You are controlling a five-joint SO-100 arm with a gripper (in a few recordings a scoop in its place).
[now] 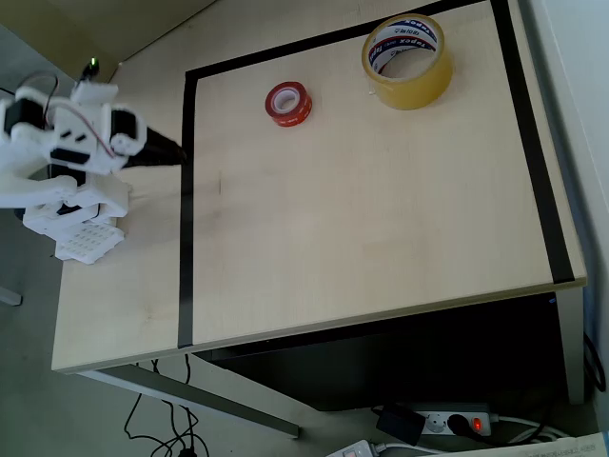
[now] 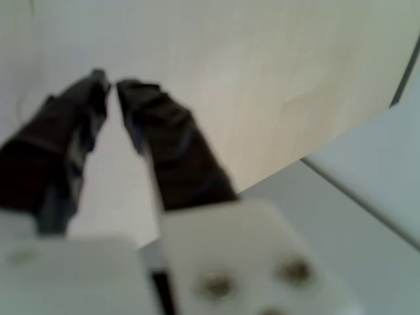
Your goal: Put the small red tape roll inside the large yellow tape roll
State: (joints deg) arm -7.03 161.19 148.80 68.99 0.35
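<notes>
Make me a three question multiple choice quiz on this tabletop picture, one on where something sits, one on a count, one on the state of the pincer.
1. In the overhead view, the small bright red tape ring lies where relative to the wide translucent yellow tape ring?
A. inside it
B. left of it, apart
C. stacked on it

2. How many tape rolls lie on the pale wooden table?
A. one
B. two
C. four

3. The black pincer holds:
A. nothing
B. red roll
C. yellow roll

Key: B, bare tabletop separates them; B, one red, one yellow; A, its near-touching fingertips have bare tabletop between them in the wrist view.
</notes>
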